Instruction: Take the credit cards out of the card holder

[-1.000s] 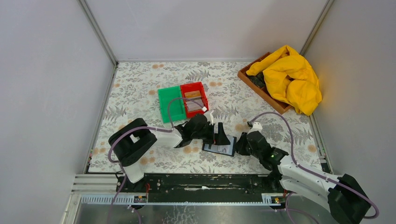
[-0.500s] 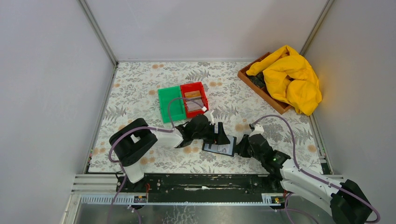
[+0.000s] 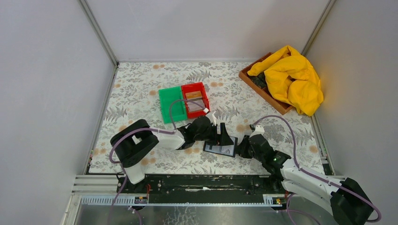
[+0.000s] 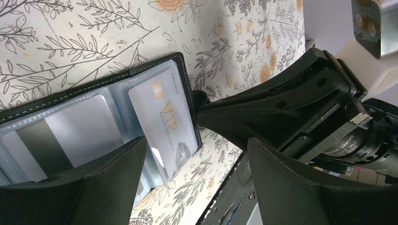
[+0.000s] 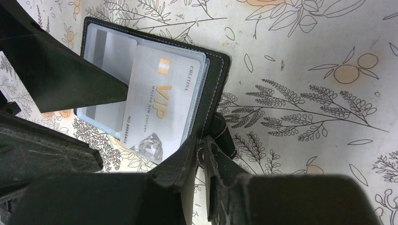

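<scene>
The black card holder lies open on the flowered cloth near the front edge. A grey-white VIP credit card sticks partway out of its right sleeve. Another card with a dark stripe sits in the left sleeve. My right gripper is shut on the holder's right edge by its tab. My left gripper is open just above the holder, its jaws either side of the VIP card's free end. One left finger sits over the left sleeve. From above, both grippers meet at the holder.
A green bin and a red bin holding a card stand side by side behind the holder. A wooden tray with a yellow cloth sits at the back right. The black front rail runs close by.
My left gripper has moved slightly right over the holder and its jaws have narrowed a little. The right arm has shifted a little, still holding the holder's edge.
</scene>
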Controlling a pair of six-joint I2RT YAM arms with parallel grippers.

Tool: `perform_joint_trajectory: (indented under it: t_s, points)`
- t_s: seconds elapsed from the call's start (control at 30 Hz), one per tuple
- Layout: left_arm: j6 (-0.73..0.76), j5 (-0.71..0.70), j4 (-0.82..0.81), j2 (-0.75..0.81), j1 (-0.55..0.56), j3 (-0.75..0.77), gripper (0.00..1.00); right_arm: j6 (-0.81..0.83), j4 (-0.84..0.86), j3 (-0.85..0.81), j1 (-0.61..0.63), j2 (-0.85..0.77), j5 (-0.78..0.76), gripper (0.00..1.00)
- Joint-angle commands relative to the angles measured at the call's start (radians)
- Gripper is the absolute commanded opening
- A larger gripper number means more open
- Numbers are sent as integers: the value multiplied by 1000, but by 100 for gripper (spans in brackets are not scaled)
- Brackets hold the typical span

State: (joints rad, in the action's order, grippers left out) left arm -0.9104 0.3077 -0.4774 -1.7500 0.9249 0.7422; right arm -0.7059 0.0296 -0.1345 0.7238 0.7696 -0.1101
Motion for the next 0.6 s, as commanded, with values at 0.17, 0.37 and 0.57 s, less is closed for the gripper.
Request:
perform_joint_trajectory:
  t_s: [0.17, 0.37, 0.57]
  points:
    - [-72, 28, -180, -42, 8, -6, 84, 0, -6, 3, 0, 24, 35, 18]
    - [-113, 42, -230, -85, 26, 8, 81, 0, -10, 3, 0, 18, 35, 18]
    - [-111, 60, -221, -111, 51, 32, 81, -1, -7, 2, 0, 22, 31, 18]
